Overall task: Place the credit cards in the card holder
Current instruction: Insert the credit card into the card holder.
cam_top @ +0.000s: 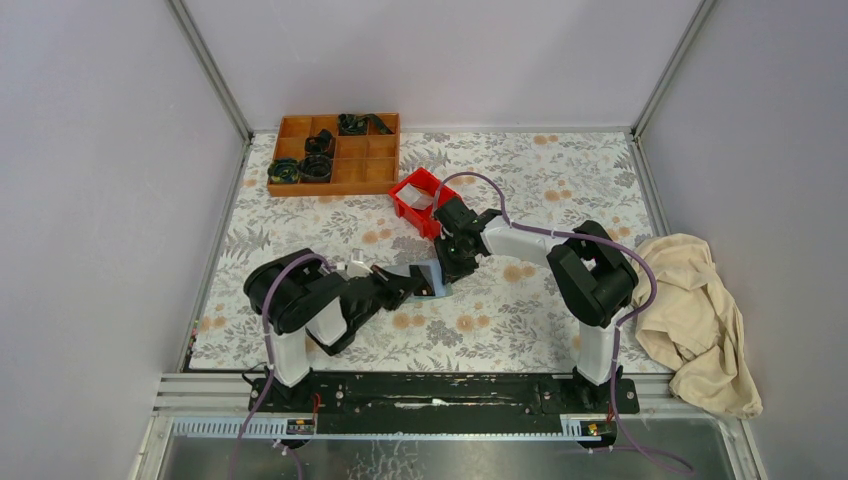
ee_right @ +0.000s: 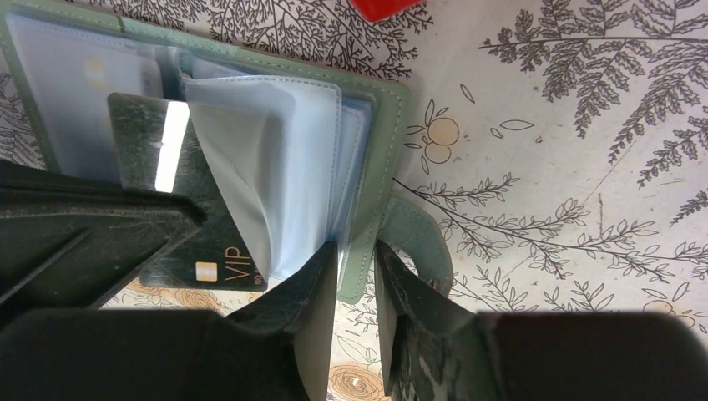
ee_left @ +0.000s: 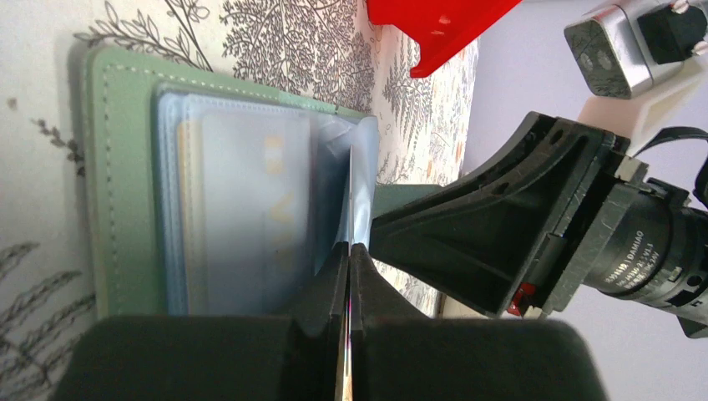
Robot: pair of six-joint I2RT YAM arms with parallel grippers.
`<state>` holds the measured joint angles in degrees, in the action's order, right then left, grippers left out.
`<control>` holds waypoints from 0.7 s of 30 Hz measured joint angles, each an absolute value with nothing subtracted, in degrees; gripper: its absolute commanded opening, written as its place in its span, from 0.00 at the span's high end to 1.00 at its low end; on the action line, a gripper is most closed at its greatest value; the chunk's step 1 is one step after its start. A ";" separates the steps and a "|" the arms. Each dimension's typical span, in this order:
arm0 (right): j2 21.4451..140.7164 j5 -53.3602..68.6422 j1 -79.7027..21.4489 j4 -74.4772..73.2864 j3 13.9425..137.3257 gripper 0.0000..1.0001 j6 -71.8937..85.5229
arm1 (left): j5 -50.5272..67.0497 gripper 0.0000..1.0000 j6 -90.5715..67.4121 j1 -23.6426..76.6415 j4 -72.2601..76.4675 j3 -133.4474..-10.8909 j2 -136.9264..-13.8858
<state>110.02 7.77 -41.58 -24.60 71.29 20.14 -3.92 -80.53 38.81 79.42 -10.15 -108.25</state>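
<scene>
The sage-green card holder (cam_top: pixel 436 281) lies open on the floral cloth between both arms, its clear sleeves fanned up (ee_right: pixel 275 175). A yellow-tan credit card (ee_left: pixel 250 209) sits inside a sleeve of the card holder (ee_left: pixel 117 167). My left gripper (ee_left: pixel 349 251) is shut on a dark grey credit card (ee_right: pixel 188 221) marked VIP. That card shows edge-on in the left wrist view (ee_left: pixel 359 184), and its far end is tucked among the sleeves. My right gripper (ee_right: pixel 355 259) is part open around the card holder's right cover edge (ee_right: pixel 392 167). From above, the right gripper (cam_top: pixel 455 262) stands just right of the left gripper (cam_top: pixel 416 283).
A red plastic bin (cam_top: pixel 420 200) stands just behind the card holder, close to the right wrist. A brown wooden compartment tray (cam_top: pixel 335 155) with black parts sits at the back left. A beige cloth (cam_top: pixel 695 310) is heaped at the right edge.
</scene>
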 measured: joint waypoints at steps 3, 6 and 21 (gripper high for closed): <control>110.02 7.84 -41.56 -24.60 71.29 0.69 20.14 | -4.97 1.00 -80.01 39.03 76.90 -9.17 -105.10; 110.02 7.88 -41.56 -24.60 71.29 0.69 20.14 | -5.72 1.00 -78.94 39.00 74.00 -8.75 -102.10; 110.02 8.03 -41.52 -24.60 71.29 0.69 20.10 | -6.42 1.00 -70.94 38.72 64.62 -10.76 -96.77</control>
<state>110.02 8.03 -41.52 -24.60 71.29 20.10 -6.42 -70.94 38.72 64.62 -10.76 -96.77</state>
